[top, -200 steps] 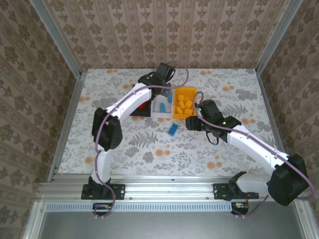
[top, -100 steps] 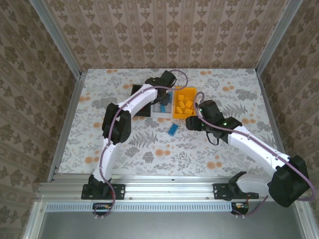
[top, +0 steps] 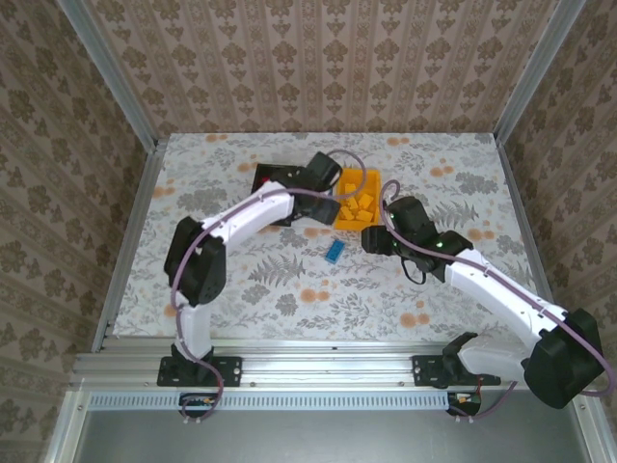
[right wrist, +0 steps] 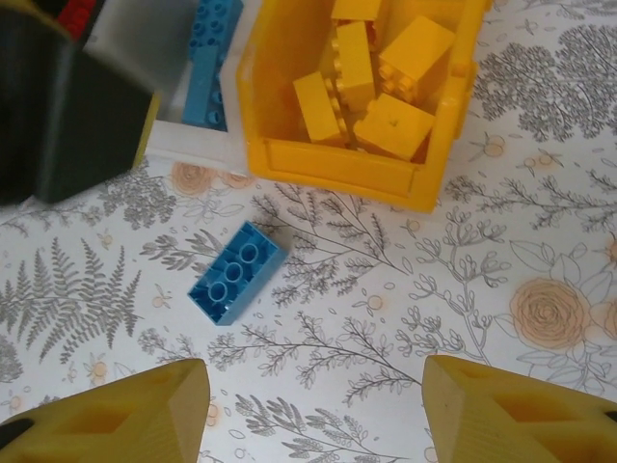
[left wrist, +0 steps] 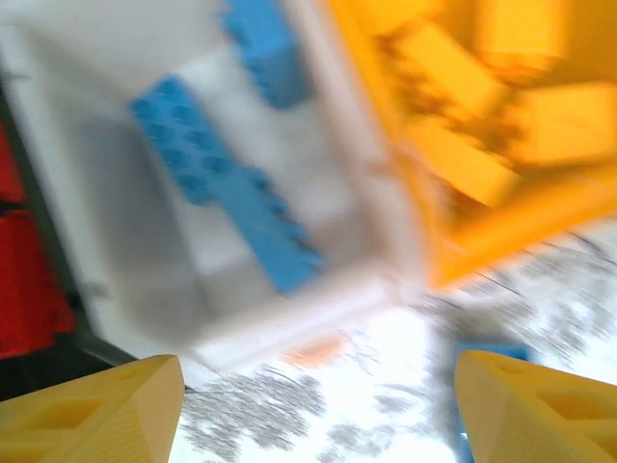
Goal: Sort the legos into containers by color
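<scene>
Left arm (top: pixel 241 214), right arm (top: pixel 501 294): white links, black joints, black bases | cables (top: pixel 352 159): purple-grey, external loops | left gripper (left wrist: pixel 318 386), right gripper (right wrist: pixel 315 386): yellow wedge fingers (right wrist: pixel 106 415), recessed faces

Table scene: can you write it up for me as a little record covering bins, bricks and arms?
yellow bin: holds yellow bricks
white bin: holds blue bricks, next to the yellow bin
black bin: holds red bricks, on the white bin's other side
loose brick: one blue, lying on the table near the yellow bin
left jaws: open, over the white bin
right jaws: open, nothing between them
</scene>
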Controlling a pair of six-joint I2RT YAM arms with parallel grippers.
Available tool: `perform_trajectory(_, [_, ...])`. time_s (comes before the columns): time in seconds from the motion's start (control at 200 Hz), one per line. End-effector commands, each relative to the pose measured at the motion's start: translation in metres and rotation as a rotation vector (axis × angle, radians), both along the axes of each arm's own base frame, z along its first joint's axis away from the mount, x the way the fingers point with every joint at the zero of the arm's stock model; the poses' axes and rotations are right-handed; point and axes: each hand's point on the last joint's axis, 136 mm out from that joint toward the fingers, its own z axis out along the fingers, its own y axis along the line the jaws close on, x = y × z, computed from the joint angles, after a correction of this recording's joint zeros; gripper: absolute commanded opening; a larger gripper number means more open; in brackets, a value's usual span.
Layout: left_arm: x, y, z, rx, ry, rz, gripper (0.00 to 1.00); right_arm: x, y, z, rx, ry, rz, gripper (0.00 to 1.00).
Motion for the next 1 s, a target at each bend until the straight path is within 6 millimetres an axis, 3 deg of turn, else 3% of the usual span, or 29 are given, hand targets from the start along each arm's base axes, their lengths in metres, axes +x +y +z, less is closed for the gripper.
perform_trajectory(0.0, [-0.033, -0.022, -0.038, -0.036, 0.085, -0.055, 0.77, -0.003, -0.011, -0.011, -0.014, 0.004, -0.061, 0.63])
perform_trajectory(0.13, [-0.046, -0.026, -0.072, 0.005, 0.151, -0.041, 0.74, -0.005, -0.015, -0.014, -0.003, -0.002, -0.085, 0.63])
perform_trajectory(0.305, [-0.058, -0.03, -0.092, 0.019, 0.183, -0.038, 0.7, -0.009, -0.025, -0.007, -0.014, -0.034, -0.116, 0.64])
perform_trajectory(0.485, [-0.061, -0.029, -0.11, 0.03, 0.211, -0.023, 0.51, -0.011, -0.028, -0.004, -0.007, -0.046, -0.126, 0.64])
perform_trajectory(0.59, [-0.061, -0.031, -0.1, -0.001, 0.191, -0.026, 0.4, -0.011, -0.029, -0.003, -0.007, -0.052, -0.13, 0.64])
perform_trajectory(0.79, [-0.063, -0.039, -0.059, -0.101, 0.153, -0.081, 0.36, -0.011, -0.03, -0.002, 0.0, -0.064, -0.137, 0.64])
perform_trajectory(0.995, [-0.045, -0.025, -0.021, -0.137, 0.096, -0.071, 0.35, -0.012, -0.03, -0.003, 0.006, -0.067, -0.137, 0.64])
